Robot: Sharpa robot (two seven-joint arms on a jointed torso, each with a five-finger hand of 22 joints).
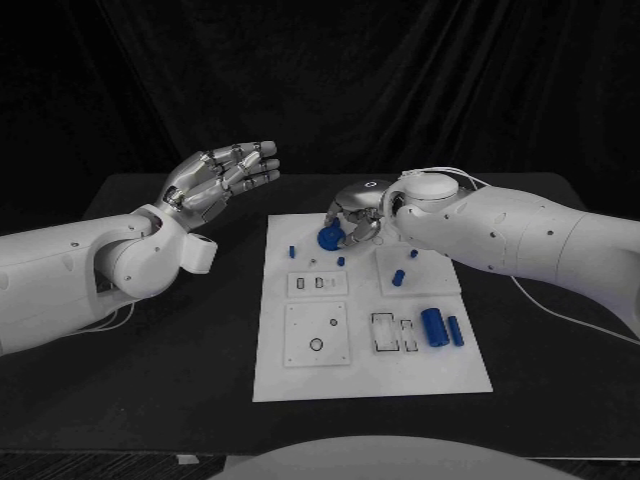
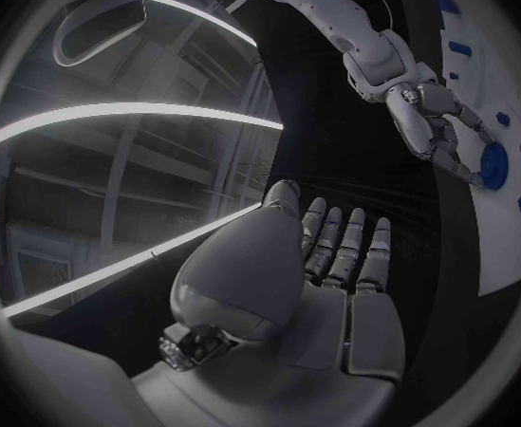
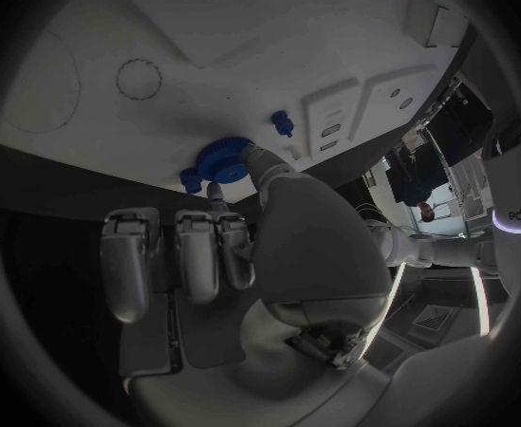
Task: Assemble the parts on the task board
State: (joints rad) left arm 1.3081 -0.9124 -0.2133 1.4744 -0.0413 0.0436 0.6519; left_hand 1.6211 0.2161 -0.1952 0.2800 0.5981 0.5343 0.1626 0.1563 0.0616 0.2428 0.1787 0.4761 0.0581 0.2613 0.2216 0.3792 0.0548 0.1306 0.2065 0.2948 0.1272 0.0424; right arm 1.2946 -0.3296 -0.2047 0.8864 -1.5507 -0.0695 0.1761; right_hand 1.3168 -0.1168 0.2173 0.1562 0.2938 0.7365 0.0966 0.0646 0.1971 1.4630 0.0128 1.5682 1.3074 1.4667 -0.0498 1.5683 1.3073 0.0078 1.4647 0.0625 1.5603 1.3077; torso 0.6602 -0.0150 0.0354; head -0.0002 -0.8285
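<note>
1. Right hand (image 1: 361, 215) works at the far end of the task board (image 1: 363, 375), fingers bent down onto a blue gear (image 1: 329, 238). The right wrist view shows a fingertip and the thumb touching the gear's toothed rim; whether they truly pinch it or only press it, the pictures do not settle.
2. Gear lies flat, or nearly so, on the board, its axis pointing up. In the head view it sits at about 7 o'clock from the right hand's middle, directly under the fingertips.
3. Left hand (image 1: 222, 175) is raised off the table at about 10 o'clock from the board, fingers straight and slightly spread, holding nothing. It is well apart from the gear; the right hand is plainly the nearer.
4. Other blue parts: a small peg (image 1: 340, 261) just beside the gear at 5 o'clock, and a cylinder (image 1: 433, 327) lying lengthwise near the board's right edge.
5. Judgement: next move is to let go of the gear and withdraw the hand.
</note>
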